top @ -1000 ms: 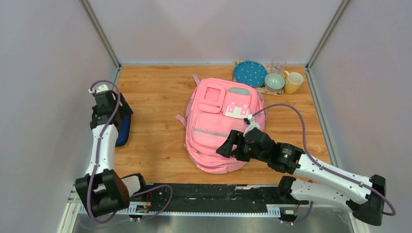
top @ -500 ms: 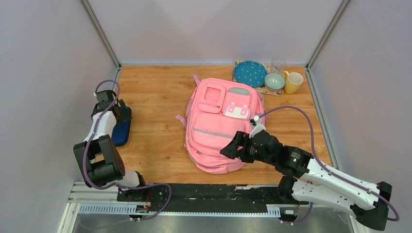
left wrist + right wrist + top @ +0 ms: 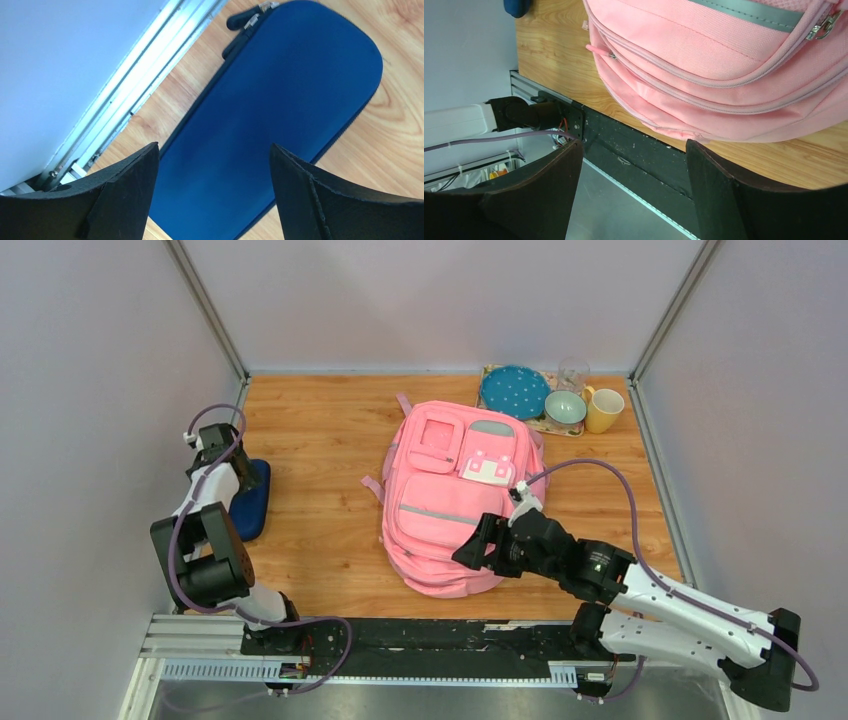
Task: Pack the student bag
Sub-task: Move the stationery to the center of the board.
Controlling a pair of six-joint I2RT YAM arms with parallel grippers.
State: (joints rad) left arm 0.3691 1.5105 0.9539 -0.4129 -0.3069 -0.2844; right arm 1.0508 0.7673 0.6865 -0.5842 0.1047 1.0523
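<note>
Both pairs spread open, nothing gripped: left fingers hang just above navy zip case beside the left wall; right fingers at near edge of pink backpack, contact unclear. Backpack lies flat, front pockets up, mid-tabletop, well apart from the case.

— What do the two arms look like?
— The left arm and the right arm have white shells and black joints. A lilac cable runs along each one.
— And their ends?
— The left gripper and the right gripper have matte black fingers, wedge-shaped, with rough edges.
</note>
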